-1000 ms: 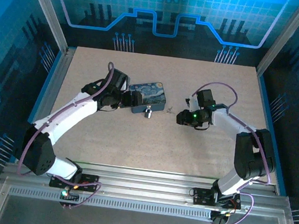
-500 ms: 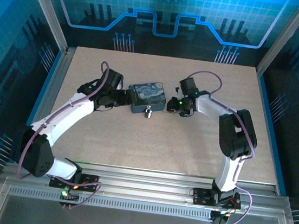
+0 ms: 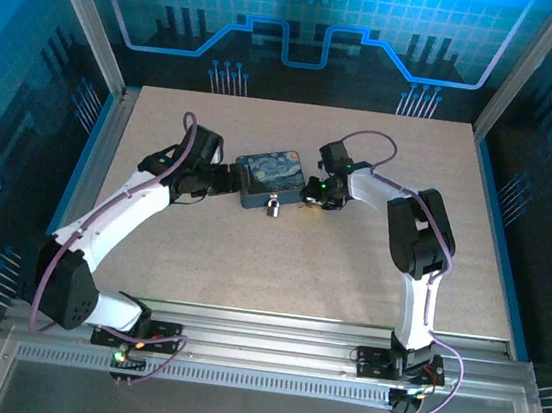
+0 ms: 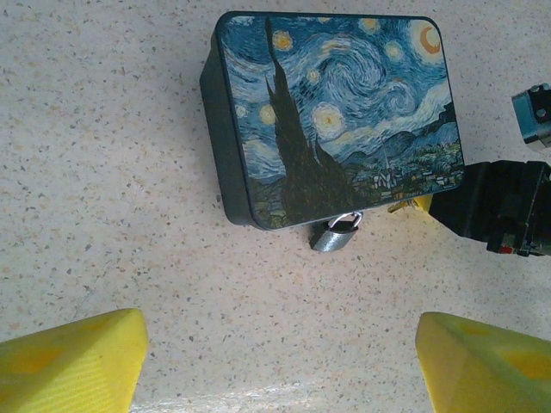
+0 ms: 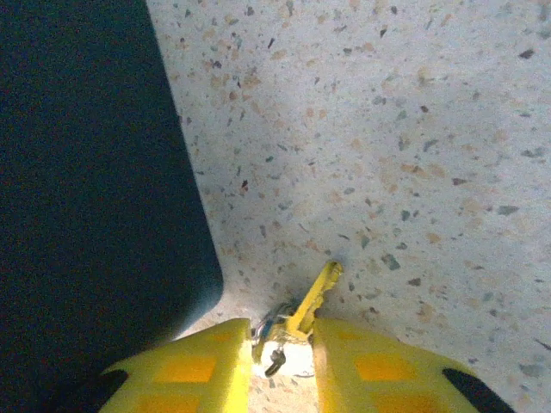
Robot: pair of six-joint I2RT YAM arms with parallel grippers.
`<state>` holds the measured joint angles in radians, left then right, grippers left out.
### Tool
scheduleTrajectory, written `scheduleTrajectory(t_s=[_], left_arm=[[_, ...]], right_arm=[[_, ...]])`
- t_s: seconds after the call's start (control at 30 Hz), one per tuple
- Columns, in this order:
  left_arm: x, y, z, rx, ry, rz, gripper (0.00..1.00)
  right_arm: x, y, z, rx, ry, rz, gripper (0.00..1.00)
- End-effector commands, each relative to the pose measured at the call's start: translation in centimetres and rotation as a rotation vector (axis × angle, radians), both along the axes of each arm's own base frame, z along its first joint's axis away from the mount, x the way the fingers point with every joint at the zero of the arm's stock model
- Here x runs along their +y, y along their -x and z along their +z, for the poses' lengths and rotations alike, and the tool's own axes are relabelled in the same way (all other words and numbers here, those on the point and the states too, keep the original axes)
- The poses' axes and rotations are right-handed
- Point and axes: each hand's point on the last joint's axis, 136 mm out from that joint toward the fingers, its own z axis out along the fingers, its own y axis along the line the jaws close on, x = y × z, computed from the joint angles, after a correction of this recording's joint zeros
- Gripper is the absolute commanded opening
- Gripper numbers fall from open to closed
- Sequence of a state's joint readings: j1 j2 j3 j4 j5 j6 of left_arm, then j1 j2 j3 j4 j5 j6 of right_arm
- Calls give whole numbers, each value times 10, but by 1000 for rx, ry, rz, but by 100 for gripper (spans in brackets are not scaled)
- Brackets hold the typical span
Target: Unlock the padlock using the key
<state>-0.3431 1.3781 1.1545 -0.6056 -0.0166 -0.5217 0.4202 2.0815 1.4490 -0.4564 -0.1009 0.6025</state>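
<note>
Silvery padlock [image 4: 332, 237] on glossy round-cornered painted tin [image 4: 336, 112], speckled tabletop [image 4: 103, 172] beneath.

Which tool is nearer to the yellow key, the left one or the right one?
Right. The right tool straddles the key; the left tool hovers across the tin box from it.

Both arms are showing white link shells with black joint housings: left arm [image 3: 116, 212], right arm [image 3: 416, 314]. Purple cables [image 3: 365, 135] are running along each. Green LED [image 3: 326, 184] is glowing at the right wrist. Left hand [image 4: 275, 370] and right hand [image 5: 282, 353] are wearing chunky yellow finger pads [image 4: 73, 361].
</note>
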Motion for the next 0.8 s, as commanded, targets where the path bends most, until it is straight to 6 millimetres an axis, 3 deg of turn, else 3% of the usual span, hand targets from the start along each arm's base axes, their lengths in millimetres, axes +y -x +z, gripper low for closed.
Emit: scheduleTrajectory(t_s=[0.0, 0.3, 0.43, 0.77], left_arm=[[5, 7, 9, -19, 12, -24, 83], [11, 9, 14, -41, 5, -26, 83], [10, 7, 12, -44, 17, -18, 82], [-22, 7, 8, -18, 35, -93, 81]], right_arm=[[-1, 11, -15, 66, 55, -10, 21], [-25, 28, -37, 117, 186, -12, 11], [-31, 34, -35, 98, 203, 25, 5], [-26, 44, 12, -59, 76, 223, 2]])
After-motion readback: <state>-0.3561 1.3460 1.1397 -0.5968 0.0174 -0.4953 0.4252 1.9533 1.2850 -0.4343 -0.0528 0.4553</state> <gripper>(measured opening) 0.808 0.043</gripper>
